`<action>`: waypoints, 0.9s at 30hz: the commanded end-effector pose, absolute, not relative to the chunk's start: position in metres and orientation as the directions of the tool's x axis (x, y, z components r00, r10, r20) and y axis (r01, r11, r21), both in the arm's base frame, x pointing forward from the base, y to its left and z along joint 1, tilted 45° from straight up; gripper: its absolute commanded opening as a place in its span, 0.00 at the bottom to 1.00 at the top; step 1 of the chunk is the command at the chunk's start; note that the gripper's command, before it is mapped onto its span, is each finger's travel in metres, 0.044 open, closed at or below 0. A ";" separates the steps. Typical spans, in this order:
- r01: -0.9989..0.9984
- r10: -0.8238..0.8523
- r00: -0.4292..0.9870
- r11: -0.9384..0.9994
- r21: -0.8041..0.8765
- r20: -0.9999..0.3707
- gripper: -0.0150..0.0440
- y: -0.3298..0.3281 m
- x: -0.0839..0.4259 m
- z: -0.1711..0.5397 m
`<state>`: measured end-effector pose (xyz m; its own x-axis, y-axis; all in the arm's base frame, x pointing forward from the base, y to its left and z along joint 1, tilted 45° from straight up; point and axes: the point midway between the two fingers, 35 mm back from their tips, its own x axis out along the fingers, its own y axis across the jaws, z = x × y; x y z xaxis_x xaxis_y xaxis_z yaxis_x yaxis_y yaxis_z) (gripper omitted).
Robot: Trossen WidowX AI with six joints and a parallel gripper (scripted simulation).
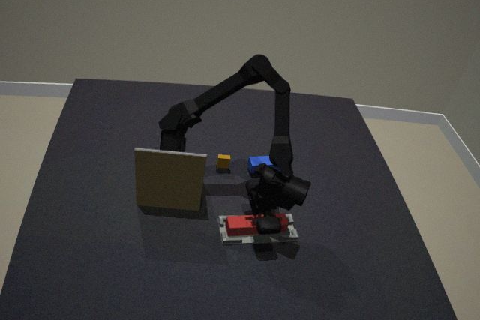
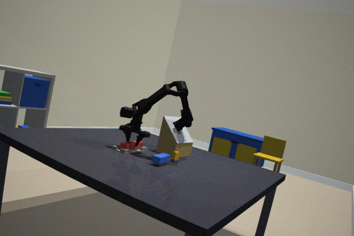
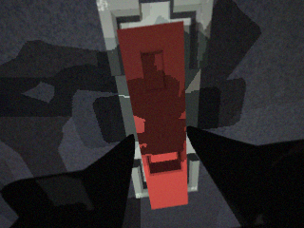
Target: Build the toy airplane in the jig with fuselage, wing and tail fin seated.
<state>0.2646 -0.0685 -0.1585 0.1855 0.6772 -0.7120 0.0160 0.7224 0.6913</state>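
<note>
The red fuselage lies in the pale jig, looking slightly skewed to it in the wrist view. Its two top sockets are empty. Whether it sits fully flat is hard to tell. My gripper is open, with its fingers down on either side of the fuselage; a gap shows at the left finger, and the right finger is very near its side. The blue wing block and the small orange tail fin stand apart on the table.
A tan wedge-shaped block with a pale sloping face stands tall on the table, near the arm's base and to the left of the jig in the top view. The arm partly hides the blue wing block there.
</note>
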 end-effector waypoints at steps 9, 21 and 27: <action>0.015 0.677 0.185 0.723 0.690 -0.713 1.00 -0.069 0.265 -0.158; 0.027 0.675 0.187 0.723 0.690 -0.714 1.00 -0.144 0.243 -0.084; -0.022 0.675 0.187 0.730 0.683 -0.714 1.00 -0.144 0.246 -0.087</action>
<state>0.2441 -0.1423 -0.0863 0.1897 0.6757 -0.7123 0.0141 0.7235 0.6902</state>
